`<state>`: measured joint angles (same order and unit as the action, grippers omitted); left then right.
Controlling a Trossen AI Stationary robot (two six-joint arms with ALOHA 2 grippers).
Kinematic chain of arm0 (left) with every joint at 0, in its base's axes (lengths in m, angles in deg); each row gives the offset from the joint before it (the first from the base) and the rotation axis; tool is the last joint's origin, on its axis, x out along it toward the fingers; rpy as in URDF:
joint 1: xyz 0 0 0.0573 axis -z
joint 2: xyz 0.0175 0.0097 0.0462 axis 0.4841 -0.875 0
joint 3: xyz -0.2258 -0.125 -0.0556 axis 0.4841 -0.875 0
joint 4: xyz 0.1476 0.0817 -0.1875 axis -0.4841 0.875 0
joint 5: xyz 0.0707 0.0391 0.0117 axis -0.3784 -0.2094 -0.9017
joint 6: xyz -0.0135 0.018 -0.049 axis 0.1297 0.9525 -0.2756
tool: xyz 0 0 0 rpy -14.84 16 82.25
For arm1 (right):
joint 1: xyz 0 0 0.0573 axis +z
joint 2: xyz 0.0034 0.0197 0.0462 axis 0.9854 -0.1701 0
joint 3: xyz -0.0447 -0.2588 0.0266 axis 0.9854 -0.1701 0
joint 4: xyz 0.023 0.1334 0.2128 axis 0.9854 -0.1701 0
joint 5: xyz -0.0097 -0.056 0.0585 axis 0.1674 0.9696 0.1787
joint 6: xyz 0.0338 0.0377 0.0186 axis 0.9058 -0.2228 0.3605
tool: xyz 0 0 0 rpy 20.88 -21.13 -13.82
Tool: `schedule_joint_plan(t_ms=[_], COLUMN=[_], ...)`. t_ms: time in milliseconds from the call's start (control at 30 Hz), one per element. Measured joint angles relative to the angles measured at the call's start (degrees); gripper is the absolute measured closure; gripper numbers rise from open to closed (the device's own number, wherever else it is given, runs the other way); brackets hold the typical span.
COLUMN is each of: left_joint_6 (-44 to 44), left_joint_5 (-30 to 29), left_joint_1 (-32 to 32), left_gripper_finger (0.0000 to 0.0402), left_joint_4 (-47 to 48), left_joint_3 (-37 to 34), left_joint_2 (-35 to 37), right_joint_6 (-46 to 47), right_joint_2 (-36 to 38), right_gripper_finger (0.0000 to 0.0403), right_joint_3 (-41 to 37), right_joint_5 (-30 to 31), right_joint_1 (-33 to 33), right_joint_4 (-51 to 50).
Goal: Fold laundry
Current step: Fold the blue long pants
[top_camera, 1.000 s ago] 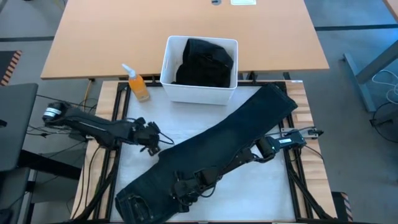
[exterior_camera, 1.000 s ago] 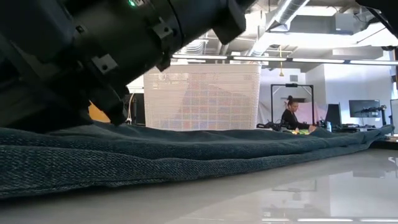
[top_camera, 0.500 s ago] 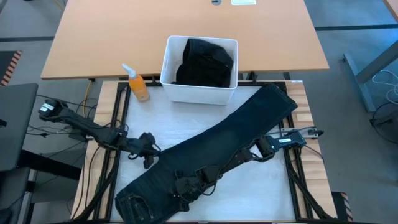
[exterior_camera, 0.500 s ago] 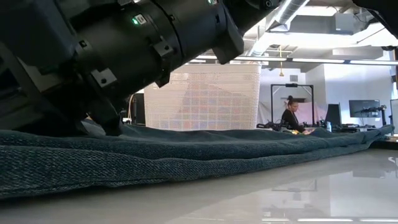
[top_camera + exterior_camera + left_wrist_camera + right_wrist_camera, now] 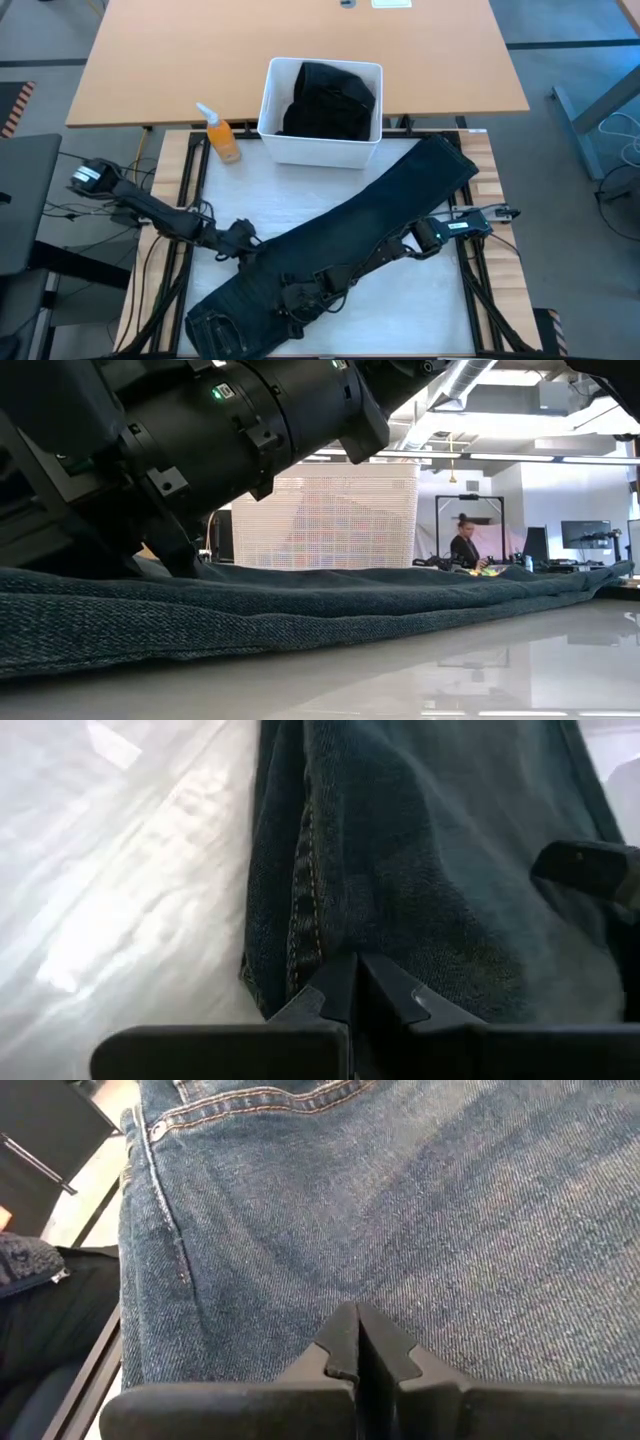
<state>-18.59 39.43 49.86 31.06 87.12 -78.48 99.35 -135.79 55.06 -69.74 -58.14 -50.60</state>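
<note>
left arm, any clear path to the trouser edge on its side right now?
Probably yes. The left gripper is shut and already sits at the near edge of the trousers, with only bare table beside it. The right gripper rests farther down the denim, out of the way.

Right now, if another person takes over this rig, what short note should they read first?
Left gripper: jaws shut, at the seam edge of the dark jeans; no cloth visibly held.
Right gripper: jaws shut, low over the jeans near the waistband end; no clear grip either.
The jeans lie flat, diagonally across the white work surface, waistband at the front left, legs toward the back right.
More black clothing sits in the white bin; an orange spray bottle stands beside the bin.
Done: jeans spread out. Left: the folds across the length, then the bin's garments.
</note>
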Motion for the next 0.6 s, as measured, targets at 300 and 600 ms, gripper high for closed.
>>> schedule_joint_plan(t_ms=[300,600], left_joint_6=[2.27,6.66], left_joint_5=[-3.01,-4.91], left_joint_1=[-1.79,-7.25], left_gripper_finger=[0.0401,0.0401], left_joint_4=[-1.27,11.30], left_joint_3=[0.23,5.41], left_joint_2=[-3.07,-2.97], right_joint_6=[1.82,1.99], right_joint_2=[0.03,0.07], right_gripper_finger=[0.0383,0.0383], right_joint_3=[0.04,0.06], right_joint_5=[0.09,0.61], right_joint_1=[0.33,0.51], right_joint_4=[-2.37,-3.00])
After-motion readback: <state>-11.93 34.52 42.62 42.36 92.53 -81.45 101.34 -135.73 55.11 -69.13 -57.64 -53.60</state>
